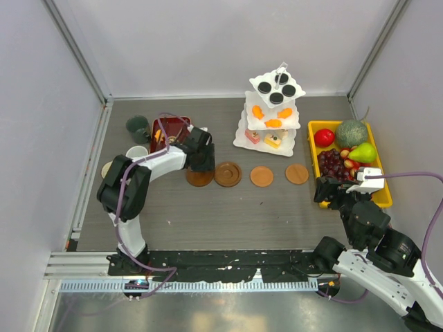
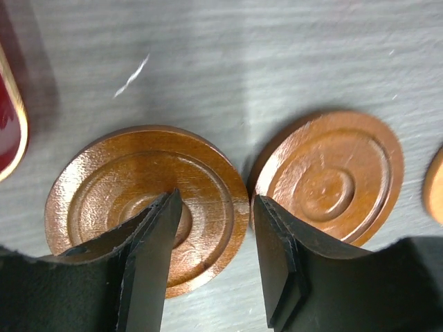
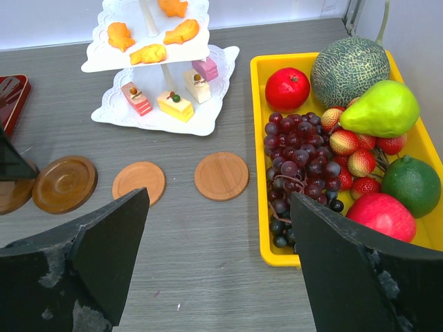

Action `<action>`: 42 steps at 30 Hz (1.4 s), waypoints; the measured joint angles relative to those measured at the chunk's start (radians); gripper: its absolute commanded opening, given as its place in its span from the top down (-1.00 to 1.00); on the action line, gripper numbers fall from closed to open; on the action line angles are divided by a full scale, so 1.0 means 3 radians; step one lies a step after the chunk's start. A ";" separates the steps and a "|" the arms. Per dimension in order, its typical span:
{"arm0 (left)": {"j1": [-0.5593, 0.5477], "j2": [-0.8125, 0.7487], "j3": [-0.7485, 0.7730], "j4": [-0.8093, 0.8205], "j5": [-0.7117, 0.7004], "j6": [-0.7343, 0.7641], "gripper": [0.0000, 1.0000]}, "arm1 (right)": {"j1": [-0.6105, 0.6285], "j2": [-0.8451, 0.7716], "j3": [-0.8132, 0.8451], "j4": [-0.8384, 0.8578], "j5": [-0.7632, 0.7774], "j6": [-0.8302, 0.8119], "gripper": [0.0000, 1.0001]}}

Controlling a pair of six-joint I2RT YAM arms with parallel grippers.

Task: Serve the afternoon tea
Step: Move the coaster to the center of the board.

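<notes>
Several round brown coasters lie in a row in front of the white three-tier stand [image 1: 272, 114], which carries orange, black and pink-yellow sweets. My left gripper [image 1: 201, 167] is low over the leftmost dark coaster [image 1: 200, 178]. In the left wrist view the jaws of the left gripper [image 2: 216, 200] stand apart astride the right rim of that coaster [image 2: 104, 194], one finger over its centre, the other by the neighbouring coaster [image 2: 332, 173]. My right gripper [image 1: 328, 191] hangs open and empty beside the fruit tray. Mugs stand at the far left: dark green [image 1: 138, 126] and cream [image 1: 137, 153].
A dark red tray [image 1: 169, 131] lies just behind the left gripper. The yellow fruit tray [image 1: 313, 126] sits at the right, next to the right gripper [image 3: 218, 200]. Two lighter coasters [image 3: 221, 176] [image 3: 139, 182] lie between stand [image 3: 163, 114] and arms.
</notes>
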 measured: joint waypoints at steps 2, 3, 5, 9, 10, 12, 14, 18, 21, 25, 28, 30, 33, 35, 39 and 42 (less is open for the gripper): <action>0.0019 0.0127 0.0196 -0.0047 0.0010 0.0043 -0.17 | 0.0000 0.0000 0.0000 0.0000 0.0000 0.0001 -0.79; 0.0034 0.0170 0.0273 -0.0066 0.0032 0.0066 -0.18 | 0.0000 0.0000 0.0000 0.0000 0.0000 0.0001 -0.79; 0.0072 0.0271 0.0463 -0.0106 0.0125 0.0097 -0.22 | 0.0000 0.0000 0.0000 0.0000 0.0000 0.0001 -0.79; 0.0175 0.0514 0.0903 -0.0196 0.0266 0.0160 -0.23 | 0.0000 0.0000 0.0000 0.0000 0.0000 0.0001 -0.79; 0.0192 0.0591 0.1035 -0.0226 0.0290 0.0172 -0.24 | 0.0000 0.0000 0.0000 0.0000 0.0001 0.0001 -0.79; 0.0229 0.0746 0.1292 -0.0296 0.0333 0.0182 -0.31 | 0.0000 0.0000 0.0000 0.0000 0.0001 0.0001 -0.79; 0.0258 0.0877 0.1516 -0.0371 0.0374 0.0182 -0.39 | 0.0000 0.0000 0.0000 -0.0001 0.0001 0.0001 -0.79; 0.0281 0.0743 0.1320 -0.0379 0.0341 0.0139 -0.45 | 0.0000 0.0001 -0.0011 0.0000 0.0000 0.0001 -0.79; 0.0280 0.0285 0.0715 -0.0361 0.0244 0.0001 -0.48 | -0.0001 0.0003 -0.0018 -0.0001 0.0000 0.0000 -0.79; 0.0273 -0.0435 -0.0056 -0.0266 0.0080 -0.0197 -0.50 | -0.0001 0.0018 -0.0018 0.0000 -0.0003 0.0001 -0.79; 0.0266 -0.0813 -0.0535 -0.0094 -0.0034 -0.0346 -0.45 | 0.0000 0.0023 -0.0018 -0.0001 -0.0005 0.0001 -0.79; 0.0267 -0.0910 -0.0785 -0.0013 -0.0093 -0.0436 -0.39 | -0.0001 0.0023 -0.0019 -0.0001 -0.0005 0.0001 -0.79; 0.0267 -0.0847 -0.0961 0.0041 -0.0130 -0.0535 -0.29 | -0.0001 0.0022 -0.0019 0.0000 -0.0005 0.0001 -0.79; 0.0267 -0.0790 -0.0965 0.0090 -0.0156 -0.0589 -0.20 | -0.0001 0.0022 -0.0019 -0.0001 -0.0005 0.0003 -0.79; 0.0267 -0.0586 -0.0810 0.0228 -0.0209 -0.0666 0.11 | -0.0001 0.0020 -0.0019 -0.0003 -0.0005 0.0006 -0.79; 0.0267 -0.0374 -0.0590 0.0228 -0.0261 -0.0708 0.45 | -0.0001 0.0014 -0.0019 -0.0003 -0.0005 0.0011 -0.79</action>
